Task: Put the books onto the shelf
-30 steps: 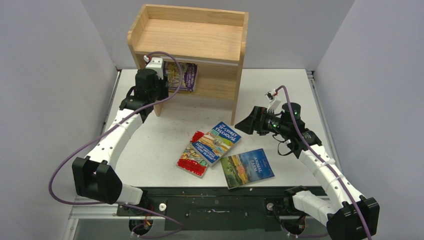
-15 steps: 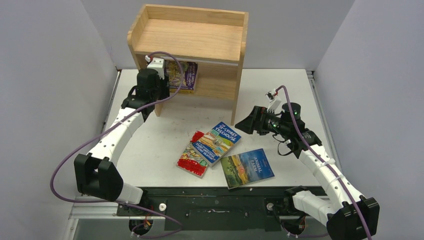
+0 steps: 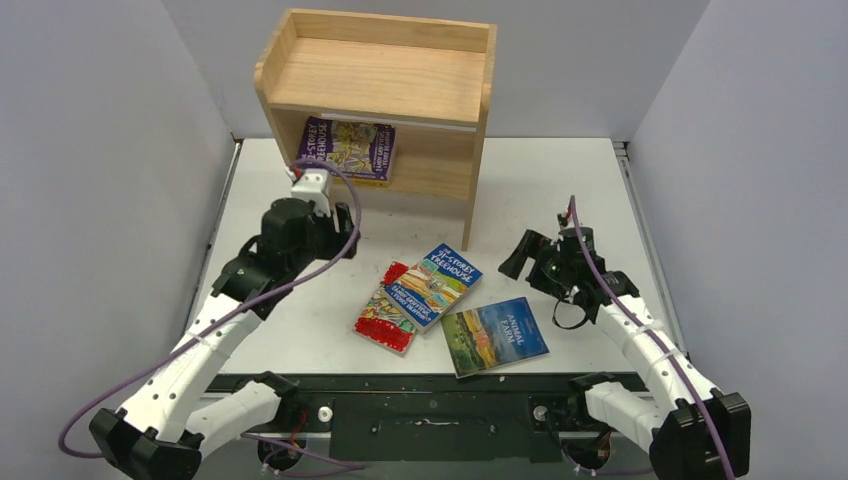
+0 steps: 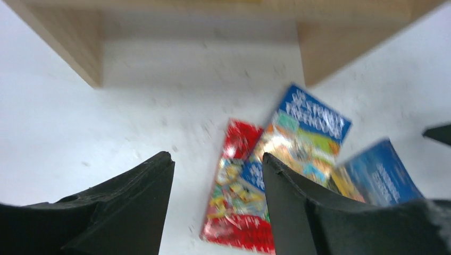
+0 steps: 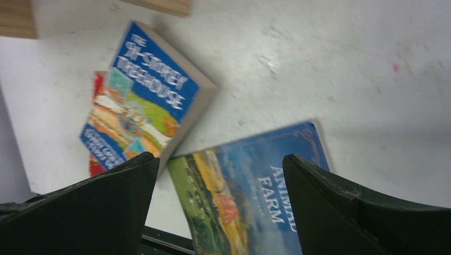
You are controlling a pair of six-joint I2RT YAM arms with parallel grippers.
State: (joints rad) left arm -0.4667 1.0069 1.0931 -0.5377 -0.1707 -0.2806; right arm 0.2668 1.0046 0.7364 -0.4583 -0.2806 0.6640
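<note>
Now, purple book (image 3: 348, 147) in shelf (image 3: 385, 78), three books (image 3: 440, 282) on table (image 3: 560, 180), jaws apart.

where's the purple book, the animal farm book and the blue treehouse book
purple illustrated paperback (image 3: 347, 150): top external view, middle of its cover
blue-green "Animal Farm" paperback (image 5: 242, 195): right wrist view, middle of its cover
blue-titled "Treehouse" paperback (image 3: 434, 286): top external view, middle of its cover

White links (image 3: 200, 340), black joints (image 3: 295, 225) and purple cables (image 3: 356, 222) are leading to the black left end effector (image 4: 217, 159) and right end effector (image 5: 220, 159).
</note>
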